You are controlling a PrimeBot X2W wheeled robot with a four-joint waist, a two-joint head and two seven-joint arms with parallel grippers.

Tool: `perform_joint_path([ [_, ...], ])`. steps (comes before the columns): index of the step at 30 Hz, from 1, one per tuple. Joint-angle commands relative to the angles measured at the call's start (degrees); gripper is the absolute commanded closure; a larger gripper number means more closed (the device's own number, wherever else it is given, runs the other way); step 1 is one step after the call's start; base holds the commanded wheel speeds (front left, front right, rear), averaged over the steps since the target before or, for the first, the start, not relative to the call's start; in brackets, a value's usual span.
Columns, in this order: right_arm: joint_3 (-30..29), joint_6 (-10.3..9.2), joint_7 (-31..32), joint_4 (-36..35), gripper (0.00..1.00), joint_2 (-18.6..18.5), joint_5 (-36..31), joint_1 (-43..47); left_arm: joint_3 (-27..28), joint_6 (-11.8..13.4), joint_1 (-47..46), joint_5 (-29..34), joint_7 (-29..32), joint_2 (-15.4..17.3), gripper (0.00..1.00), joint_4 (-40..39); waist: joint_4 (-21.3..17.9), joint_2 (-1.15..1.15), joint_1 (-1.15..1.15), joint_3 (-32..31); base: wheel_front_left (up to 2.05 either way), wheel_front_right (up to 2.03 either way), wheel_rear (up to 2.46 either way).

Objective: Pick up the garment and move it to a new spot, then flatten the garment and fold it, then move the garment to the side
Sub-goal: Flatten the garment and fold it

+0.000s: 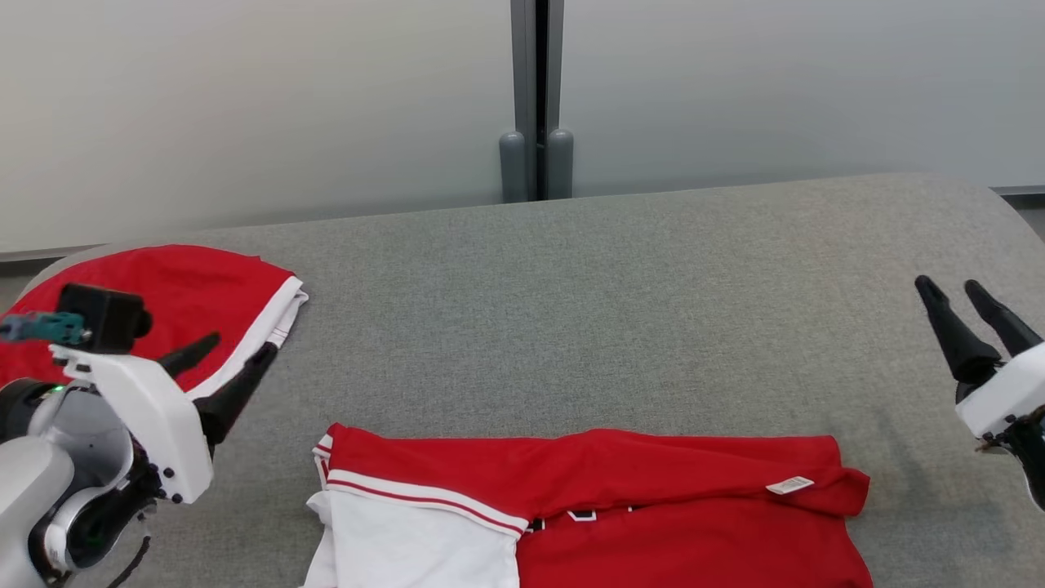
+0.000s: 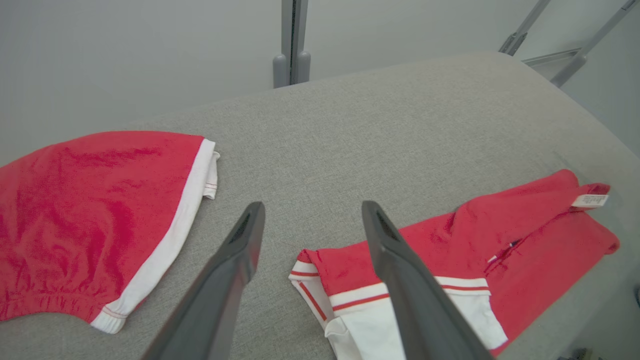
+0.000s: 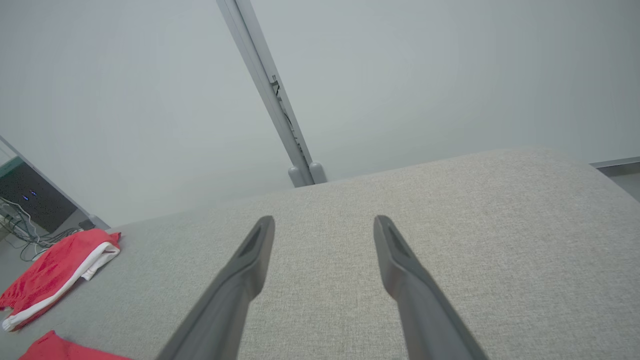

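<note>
Head view puts the left gripper (image 1: 245,343) at the lower left, its two dark fingers spread apart with nothing between them. In the left wrist view they point over bare grey cloth between two red pieces. The right gripper (image 1: 947,284) sits at the far right edge, its fingers likewise parted and empty. It is above the bare surface and well apart from any fabric.

The garment (image 1: 653,474) lies folded at the near edge of the table (image 1: 612,310), roughly midway between the two arms. It is red, with a white panel and red-striped white trim at its left end. A small white tag (image 1: 789,485) shows near its right end.

A second red piece (image 1: 180,286) with a white hem lies flat at the far left corner of the table, just beyond the left gripper. Behind the table a grey post (image 1: 536,98) stands against a pale wall (image 1: 245,106).
</note>
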Motion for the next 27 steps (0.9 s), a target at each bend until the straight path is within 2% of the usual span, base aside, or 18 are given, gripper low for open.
perform_joint_path([
  [1, -1.17, 0.01, -2.27, 0.72, 0.0, 0.86, -0.28, 1.52, 1.05, 1.88, 1.41, 1.31, -3.42, 0.2, 0.0, -0.54, 0.42, 0.0, 0.0, -0.5, 0.0, 0.0, 0.0],
  [4, -4.94, 0.0, -6.67, 2.24, 0.0, 2.45, -1.71, 3.83, 4.06, 7.27, 5.0, 3.68, -13.62, 0.4, 0.0, -2.01, 0.91, 0.0, 0.0, -0.89, 0.0, 0.0, 0.0],
  [8, -10.07, 0.0, -8.43, 2.77, 0.0, 5.1, -5.28, 7.89, 9.13, 13.89, 10.76, 5.22, -25.94, -1.07, 0.0, -4.33, 1.54, 0.0, 0.0, -1.3, 0.0, 0.0, 0.0],
  [10, -13.92, 0.0, -8.74, 3.17, 0.0, 6.97, -7.54, 10.26, 12.47, 16.82, 14.13, 6.92, -27.66, -2.49, 0.0, -5.86, 1.82, 0.0, 0.0, -1.47, 0.0, 0.0, 0.0],
  [12, -19.0, 0.0, -8.75, 2.49, 0.0, 10.06, -11.04, 13.37, 18.28, 19.17, 17.89, 11.27, -27.91, -6.24, 0.0, -8.18, 2.35, 0.0, 0.0, -1.67, 0.0, 0.0, 0.0],
  [14, -24.12, 0.0, -8.72, 1.55, 0.0, 13.38, -14.55, 17.09, 23.6, 20.21, 23.48, 16.68, -27.83, -10.84, 0.0, -9.61, 2.53, 0.0, 0.0, -1.67, 0.0, 0.0, 0.0],
  [17, -29.82, 0.0, -8.67, -0.86, 0.0, 17.41, -20.64, 21.1, 29.55, 19.13, 29.92, 24.62, -27.84, -17.01, 0.0, -10.85, 2.51, 0.0, 0.0, -1.61, 0.0, 0.0, 0.0],
  [20, -32.98, 0.0, -8.65, -3.05, 0.0, 20.36, -25.81, 24.39, 33.18, 16.21, 35.3, 30.03, -27.85, -21.84, 0.0, -9.29, 2.32, 0.0, 0.0, -1.55, 0.0, 0.0, 0.0],
  [22, -33.76, 0.0, -8.38, -4.12, 0.0, 21.32, -28.11, 25.63, 35.29, 14.39, 37.27, 32.69, -27.85, -24.21, 0.0, -8.39, 2.22, 0.0, 0.0, -1.51, 0.0, 0.0, 0.0],
  [23, -33.76, 0.0, -8.38, -4.12, 0.0, 21.32, -28.11, 25.63, 35.29, 14.39, 37.27, 32.69, -27.85, -24.21, 0.0, -8.39, 2.22, 0.0, 0.0, -1.51, 0.0, 0.0, 0.0],
  [27, -35.36, 0.0, -5.13, -5.37, 0.0, 22.77, -31.19, 27.6, 39.25, 10.49, 39.39, 35.9, -27.86, -27.95, 0.0, -6.61, 2.2, 0.0, 0.0, -1.31, 0.0, 0.0, 0.0],
])
